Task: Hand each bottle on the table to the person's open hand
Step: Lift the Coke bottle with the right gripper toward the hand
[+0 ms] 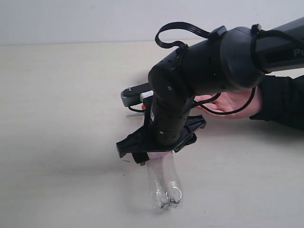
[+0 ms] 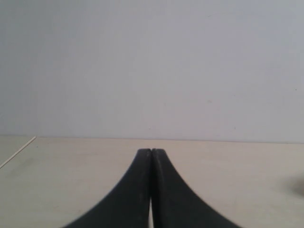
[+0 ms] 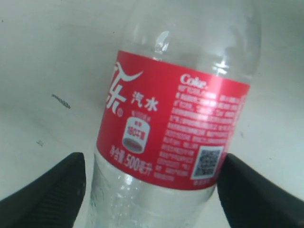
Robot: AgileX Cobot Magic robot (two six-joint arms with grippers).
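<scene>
Left gripper: fingers pressed flat together, tips level with the far edge of the desk, pale wall beyond. It does not show in the exterior view, so its place relative to the bottle cannot be told.

Clear bottle: the only bottle plainly seen, at the front middle of the desk. It has a red label with white lettering and a clear ribbed body next to the label. The cap end is hidden behind the arm.

Right gripper: directly over the bottle, on the right arm that reaches in from the bottle's right. Fingers spread, one on each side of the bottle just past the label's edge, very close to its walls. Cannot tell whether they press on it.

Hand: behind and to the right of the bottle, well apart from it. The palm is up and open, low over the desk, with a black sleeve at the wrist. The arm covers part of the palm.
</scene>
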